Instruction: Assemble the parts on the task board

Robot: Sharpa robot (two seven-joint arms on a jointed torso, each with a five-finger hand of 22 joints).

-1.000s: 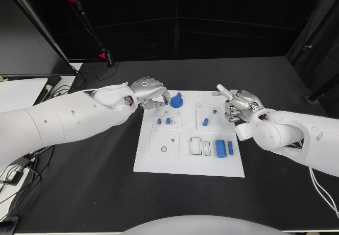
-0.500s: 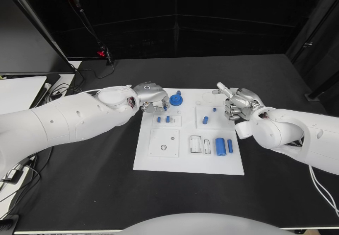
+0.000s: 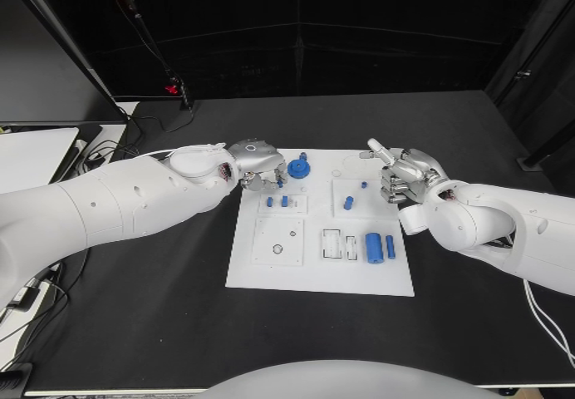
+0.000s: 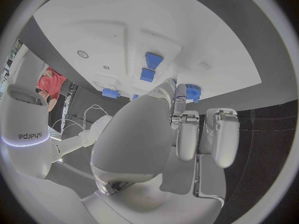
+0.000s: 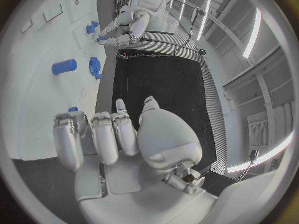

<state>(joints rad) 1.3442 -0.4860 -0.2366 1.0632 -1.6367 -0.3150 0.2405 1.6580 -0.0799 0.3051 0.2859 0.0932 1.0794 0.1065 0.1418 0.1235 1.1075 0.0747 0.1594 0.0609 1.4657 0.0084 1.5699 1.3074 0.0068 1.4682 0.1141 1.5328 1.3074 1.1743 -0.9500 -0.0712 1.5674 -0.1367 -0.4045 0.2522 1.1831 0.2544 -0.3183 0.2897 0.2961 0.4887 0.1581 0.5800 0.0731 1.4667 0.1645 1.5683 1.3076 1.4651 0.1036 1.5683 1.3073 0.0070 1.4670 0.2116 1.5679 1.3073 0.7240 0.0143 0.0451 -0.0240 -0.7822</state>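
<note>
Task board [image 3: 321,274] between both hands

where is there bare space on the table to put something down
Bare black table lies between the task board and the near edge, and beyond the board's far edge. Crowded: the far corners, with the left hand by the blue gear and the right hand.

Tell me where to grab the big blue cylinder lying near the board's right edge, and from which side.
Grip the big blue cylinder across its middle, coming from straight above. It lies flat on the task board, with a slimmer blue piece close beside it, so fingers should close carefully across its round sides.
</note>
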